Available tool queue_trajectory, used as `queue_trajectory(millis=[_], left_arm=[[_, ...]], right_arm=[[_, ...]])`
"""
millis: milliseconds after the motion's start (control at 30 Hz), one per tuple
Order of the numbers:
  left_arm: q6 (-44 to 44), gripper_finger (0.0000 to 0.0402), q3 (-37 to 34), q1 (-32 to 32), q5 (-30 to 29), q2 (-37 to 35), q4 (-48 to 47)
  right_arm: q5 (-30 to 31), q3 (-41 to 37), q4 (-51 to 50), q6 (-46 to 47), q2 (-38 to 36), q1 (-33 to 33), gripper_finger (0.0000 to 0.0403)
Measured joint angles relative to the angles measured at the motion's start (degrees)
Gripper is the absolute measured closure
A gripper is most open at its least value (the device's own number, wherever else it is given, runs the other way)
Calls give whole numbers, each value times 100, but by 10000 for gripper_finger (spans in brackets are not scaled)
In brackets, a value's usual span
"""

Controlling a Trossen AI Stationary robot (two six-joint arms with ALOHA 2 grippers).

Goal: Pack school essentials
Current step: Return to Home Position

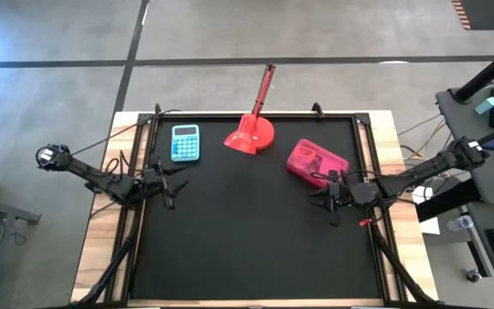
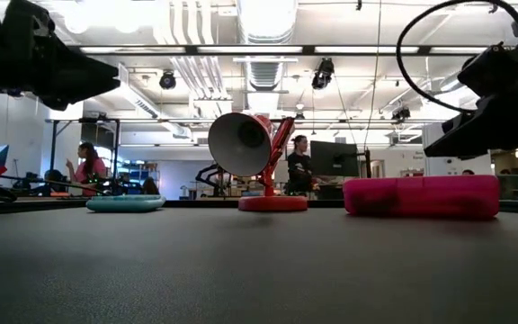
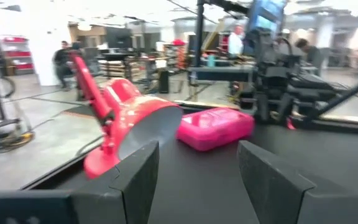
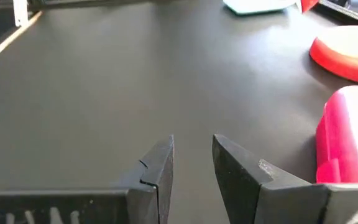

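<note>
School essentials show on the mat. A shut pink case (image 1: 316, 162) lies flat on the black mat (image 1: 247, 240), right of the middle; it is also in the left wrist view (image 3: 216, 127) and the low view (image 2: 421, 195). My right gripper (image 1: 322, 202) hovers just on the near side of the case, fingers a little apart (image 4: 192, 165), with nothing between them. My left gripper (image 1: 177, 184) stands open at the mat's left, just on the near side of the calculator, pointing level across the table (image 3: 197, 180), with nothing between its fingers.
A light-blue calculator (image 1: 185, 142) lies at the mat's far left. A red desk lamp (image 1: 251, 130) stands at the far middle, its arm reaching past the far edge. The near half of the mat is bare. People stand in the room beyond.
</note>
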Motion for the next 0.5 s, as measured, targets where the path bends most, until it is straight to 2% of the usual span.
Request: queue_trajectory(millis=[133, 500], left_arm=[[4, 198, -2, 4, -310, -100, 25], [4, 198, -4, 4, -354, -11, 0]], right_arm=[[-2, 2, 121, -32, 0, 0, 301], [148, 2, 121, -104, -69, -4, 300]])
